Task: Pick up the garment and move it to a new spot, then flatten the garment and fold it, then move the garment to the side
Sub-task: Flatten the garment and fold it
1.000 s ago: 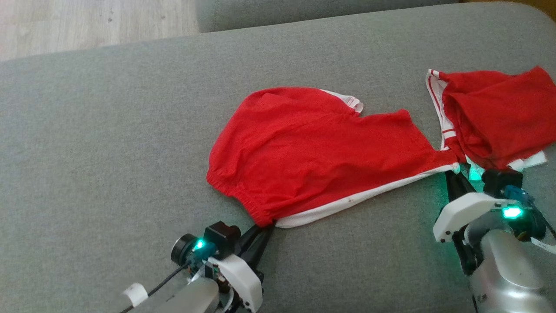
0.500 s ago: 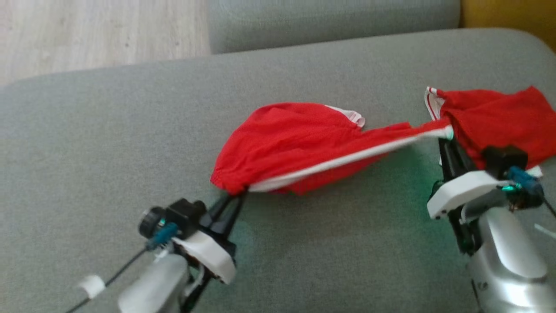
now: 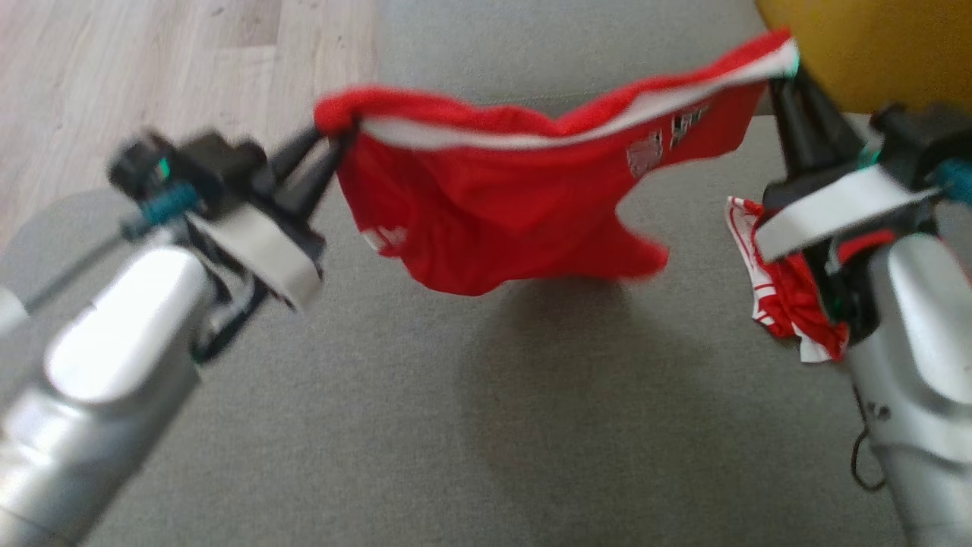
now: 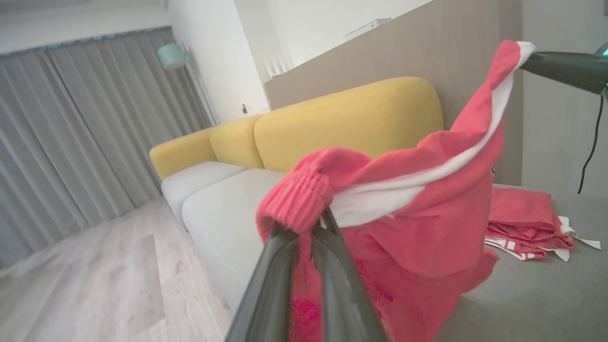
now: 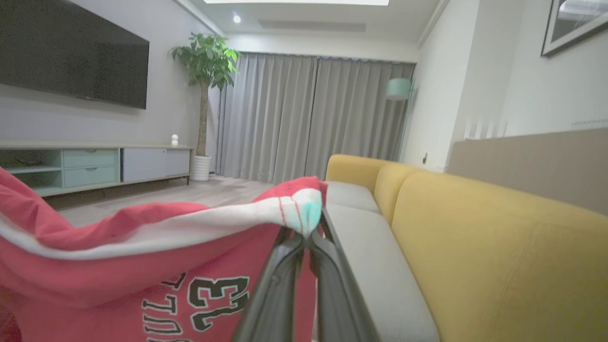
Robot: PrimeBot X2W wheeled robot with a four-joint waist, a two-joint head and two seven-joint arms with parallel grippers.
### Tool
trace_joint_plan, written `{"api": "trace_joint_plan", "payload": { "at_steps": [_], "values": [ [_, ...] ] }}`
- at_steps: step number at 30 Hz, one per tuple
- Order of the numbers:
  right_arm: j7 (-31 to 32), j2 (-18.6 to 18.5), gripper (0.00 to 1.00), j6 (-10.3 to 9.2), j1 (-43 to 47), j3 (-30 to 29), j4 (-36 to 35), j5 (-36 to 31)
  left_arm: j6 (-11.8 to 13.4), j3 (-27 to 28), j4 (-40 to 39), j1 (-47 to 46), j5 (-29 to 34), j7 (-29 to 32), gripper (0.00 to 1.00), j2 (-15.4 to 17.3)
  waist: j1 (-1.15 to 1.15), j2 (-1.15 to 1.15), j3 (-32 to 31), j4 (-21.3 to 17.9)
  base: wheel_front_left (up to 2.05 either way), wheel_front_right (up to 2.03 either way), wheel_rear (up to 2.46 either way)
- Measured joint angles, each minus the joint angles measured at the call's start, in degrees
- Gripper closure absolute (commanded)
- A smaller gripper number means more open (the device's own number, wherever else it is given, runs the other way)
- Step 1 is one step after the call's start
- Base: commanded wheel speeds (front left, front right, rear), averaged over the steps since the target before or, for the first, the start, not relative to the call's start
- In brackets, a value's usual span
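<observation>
Two corners of red garment (image 3: 493, 228) gripped, left pincer (image 3: 334, 142) one, right pincer (image 3: 784, 67) other, printed number (image 5: 218, 294) ending 3.

You're looking down on a grey upholstered seat (image 3: 486, 425), yellow sofa backs (image 5: 498, 247) behind it, pale wood floor (image 3: 190, 76) off to your left, long grey curtains (image 5: 313, 114) drawn, a teal lamp (image 5: 398, 88) beside them, dark wall screen (image 5: 71, 52), leafy potted plant (image 5: 206, 61), low sideboard (image 5: 95, 164), ceiling spotlight (image 5: 236, 19) lit.
</observation>
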Motion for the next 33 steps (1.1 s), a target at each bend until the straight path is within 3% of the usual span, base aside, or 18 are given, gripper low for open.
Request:
{"api": "trace_joint_plan", "payload": {
  "at_steps": [6, 12, 20, 26, 29, 33],
  "values": [
    [2.9, -0.2, 1.00, 0.00, -1.6, -1.6, -6.9, -0.1, 0.0, 0.5, -5.4, -5.4, -1.9, 3.8, 1.00, 4.3, 0.00, 0.00, -1.7, -0.8, 0.00, 0.00, 0.00],
    [8.6, 0.5, 1.00, 0.00, 4.8, -4.1, -15.6, -1.8, 2.3, 2.9, -14.1, -0.7, -9.3, 8.8, 1.00, 7.4, 0.00, 0.00, -0.9, -1.3, 0.00, 0.00, 0.00],
    [12.7, 0.8, 1.00, 0.00, 1.0, -3.4, -14.6, -1.7, 2.4, 3.1, -14.0, -0.9, -10.5, 11.9, 1.00, 8.9, 0.00, 0.00, 4.2, -1.8, 0.00, 0.00, 0.00],
    [9.4, 0.3, 1.00, 0.00, -23.1, 0.8, 0.8, -3.1, 0.5, 3.4, -0.9, -18.5, -9.6, 10.6, 1.00, 5.8, 0.02, 0.00, 12.6, -2.6, 0.00, 0.00, 0.00],
    [4.2, 0.9, 1.00, 0.00, -34.5, 0.7, 10.9, -5.4, 0.1, 4.0, 7.0, -27.5, -8.0, 5.6, 1.00, 3.5, 0.04, 0.00, 16.9, -3.1, 0.00, 0.00, 0.00],
    [-4.0, 3.5, 1.00, 0.00, -42.6, -2.7, 21.9, -8.7, 0.0, 3.9, 15.2, -35.0, -5.8, -3.4, 1.00, 0.7, 0.04, 0.00, 21.5, -3.5, 0.00, 0.00, 0.00]
  ]
}}
